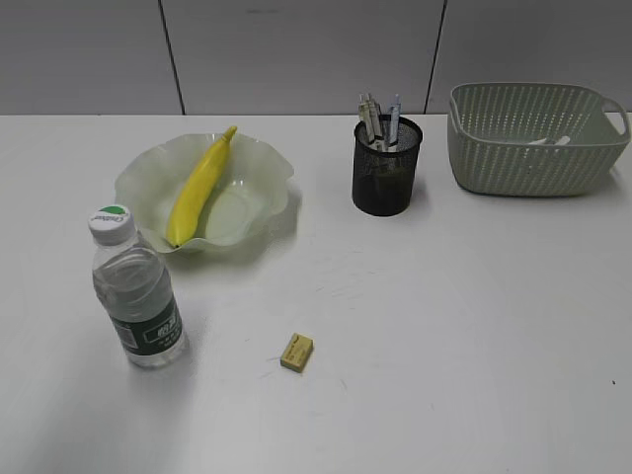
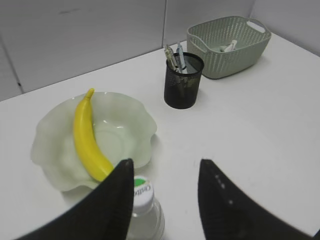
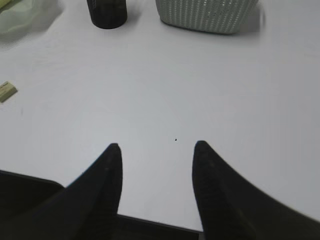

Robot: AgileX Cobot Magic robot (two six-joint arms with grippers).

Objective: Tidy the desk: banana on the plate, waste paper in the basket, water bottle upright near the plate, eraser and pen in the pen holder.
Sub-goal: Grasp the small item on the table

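Pale grey wall panels back a white tabletop (image 1: 474, 326) on which most of the tidying is judged complete. One banana (image 1: 200, 186) is seen lying in the single green ruffled plate (image 1: 138, 178); one water bottle (image 1: 137, 291) stands upright just in front of the plate; one black mesh pen holder (image 1: 386, 170) holds several pens, whose exact number cannot be told; one green woven basket (image 1: 528, 148) at the far right shows a pale scrap inside, taken to be the waste paper (image 1: 549, 140). One eraser (image 1: 297, 352) is left on the bare tabletop, well apart from the pen holder, so the eraser step is judged to be in hand. The left gripper (image 2: 165, 172) is held above the bottle cap with jaws apart and empty; the right gripper (image 3: 156, 150) is likewise parted over bare tabletop, nothing gripped. A descent onto the eraser and a carry to the holder are called for next.
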